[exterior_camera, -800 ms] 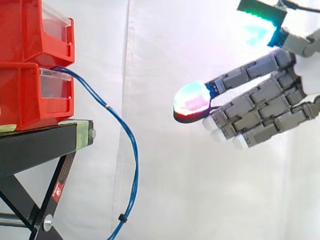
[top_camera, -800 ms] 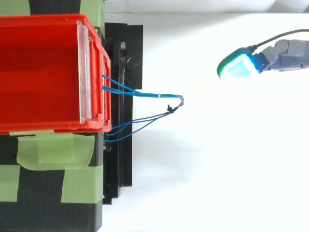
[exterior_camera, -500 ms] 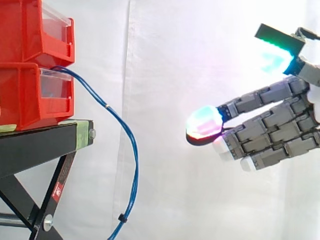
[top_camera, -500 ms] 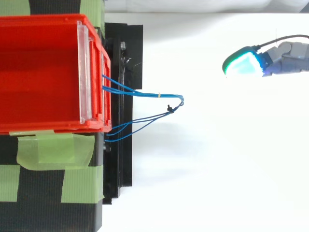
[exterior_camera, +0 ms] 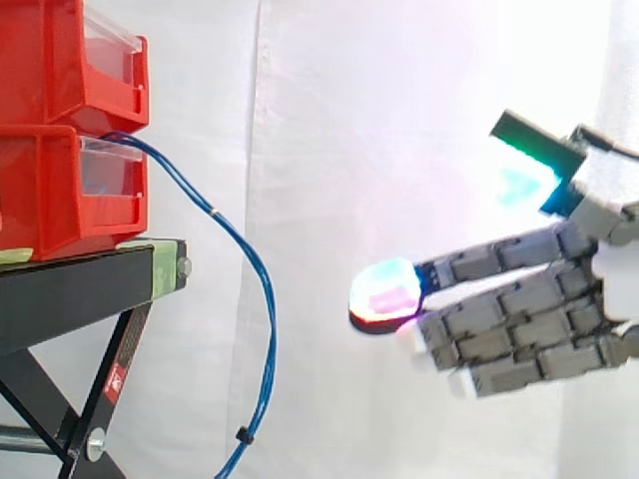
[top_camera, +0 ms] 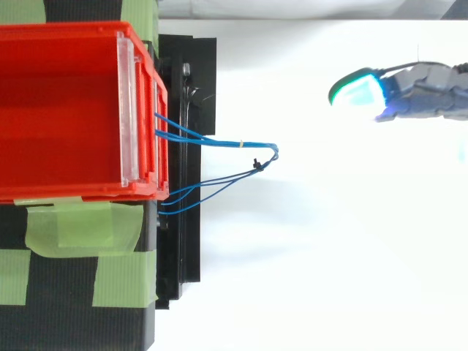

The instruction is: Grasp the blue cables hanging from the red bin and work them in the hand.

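The blue cables [exterior_camera: 262, 299] leave the lower red bin [exterior_camera: 70, 190] and hang in a loop down past the black stand [exterior_camera: 90, 279]. From above, the blue cables [top_camera: 241, 150] reach out to the right of the red bin [top_camera: 66, 110]. My hand [exterior_camera: 519, 324] floats to the right of the loop, well apart from it, with straight fingers pointing left and the thumb raised above them. It holds nothing. In the top view the hand [top_camera: 417, 91] sits at the right edge, farther back than the cables.
A second red bin [exterior_camera: 75, 60] is stacked on the lower one. Green tape [top_camera: 80, 227] marks the stand's top. A white curtain forms the backdrop, with open room between the cables and the hand.
The hand has dropped lower and shifted a little left toward the cables. The cables hang as before.
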`<action>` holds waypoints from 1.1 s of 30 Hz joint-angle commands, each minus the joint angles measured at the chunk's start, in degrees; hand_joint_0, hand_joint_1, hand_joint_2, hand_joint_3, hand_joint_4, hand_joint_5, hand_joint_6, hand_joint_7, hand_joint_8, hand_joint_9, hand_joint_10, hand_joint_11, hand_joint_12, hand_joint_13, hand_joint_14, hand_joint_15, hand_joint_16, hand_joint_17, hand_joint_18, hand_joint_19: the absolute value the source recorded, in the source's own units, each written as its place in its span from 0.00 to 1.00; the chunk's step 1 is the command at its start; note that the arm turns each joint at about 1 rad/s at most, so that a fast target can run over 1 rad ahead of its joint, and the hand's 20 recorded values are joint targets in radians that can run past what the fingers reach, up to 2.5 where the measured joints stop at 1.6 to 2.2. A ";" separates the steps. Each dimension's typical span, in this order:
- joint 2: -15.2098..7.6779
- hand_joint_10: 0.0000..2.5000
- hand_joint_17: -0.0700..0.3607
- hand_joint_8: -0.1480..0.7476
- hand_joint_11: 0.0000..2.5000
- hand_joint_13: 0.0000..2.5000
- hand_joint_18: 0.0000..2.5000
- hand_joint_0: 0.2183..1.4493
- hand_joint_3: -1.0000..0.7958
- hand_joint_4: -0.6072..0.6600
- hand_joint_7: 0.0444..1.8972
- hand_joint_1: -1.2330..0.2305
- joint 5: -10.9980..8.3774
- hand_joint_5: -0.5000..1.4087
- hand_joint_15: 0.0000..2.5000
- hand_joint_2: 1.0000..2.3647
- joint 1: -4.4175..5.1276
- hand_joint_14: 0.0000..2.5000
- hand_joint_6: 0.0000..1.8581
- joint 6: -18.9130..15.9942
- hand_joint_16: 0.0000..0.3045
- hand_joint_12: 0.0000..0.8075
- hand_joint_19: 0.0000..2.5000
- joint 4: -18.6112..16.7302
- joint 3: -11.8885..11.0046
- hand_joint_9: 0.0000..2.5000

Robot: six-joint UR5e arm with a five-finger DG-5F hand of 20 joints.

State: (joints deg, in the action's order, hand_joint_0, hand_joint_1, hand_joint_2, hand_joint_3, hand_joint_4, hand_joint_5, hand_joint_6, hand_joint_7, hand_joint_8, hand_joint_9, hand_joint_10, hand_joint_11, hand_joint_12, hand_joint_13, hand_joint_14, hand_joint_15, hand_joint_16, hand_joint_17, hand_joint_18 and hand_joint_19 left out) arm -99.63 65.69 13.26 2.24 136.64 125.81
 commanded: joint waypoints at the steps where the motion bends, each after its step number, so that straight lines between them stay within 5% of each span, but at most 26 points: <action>1: -4.79 0.00 0.48 0.52 0.08 0.00 0.00 0.43 0.00 0.68 0.37 0.56 -0.04 0.20 0.09 0.00 0.36 0.00 0.00 -1.44 0.20 0.46 0.06 -7.79 -0.30 0.12; 4: -7.25 0.00 0.48 0.53 0.08 0.00 0.00 0.43 0.00 0.68 0.37 0.56 -0.04 0.20 0.09 0.00 0.36 0.00 0.00 -2.24 0.20 0.46 0.06 -11.13 -1.62 0.12; 11: -8.39 0.00 0.49 0.53 0.09 0.00 0.00 0.42 0.00 0.68 0.37 0.52 -0.48 0.20 0.09 0.00 0.27 0.00 0.00 -2.76 0.20 0.46 0.06 -6.03 -5.93 0.13; 16: -11.91 0.00 0.49 0.53 0.10 0.00 0.00 0.42 0.00 0.68 0.37 0.52 -0.04 0.21 0.09 0.00 0.10 0.00 0.00 -3.82 0.20 0.47 0.06 -7.17 -7.68 0.14; 25: -13.22 0.00 0.49 0.54 0.11 0.00 0.00 0.42 0.00 0.68 0.37 0.52 0.57 0.21 0.09 0.00 -0.17 0.00 0.00 -3.20 0.21 0.48 0.08 -6.21 -11.02 0.16; 33: -17.27 0.00 0.49 0.54 0.11 0.01 0.00 0.42 0.00 0.68 0.37 0.51 2.95 0.22 0.10 0.00 -0.96 0.00 0.00 -4.78 0.21 0.48 0.08 -6.38 -14.45 0.17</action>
State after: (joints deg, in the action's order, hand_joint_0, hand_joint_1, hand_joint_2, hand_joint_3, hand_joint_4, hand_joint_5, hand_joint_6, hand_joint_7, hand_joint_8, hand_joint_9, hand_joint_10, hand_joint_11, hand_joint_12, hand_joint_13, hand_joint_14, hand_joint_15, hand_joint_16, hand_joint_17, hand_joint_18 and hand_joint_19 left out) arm -115.69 67.68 12.71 -1.84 130.09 112.80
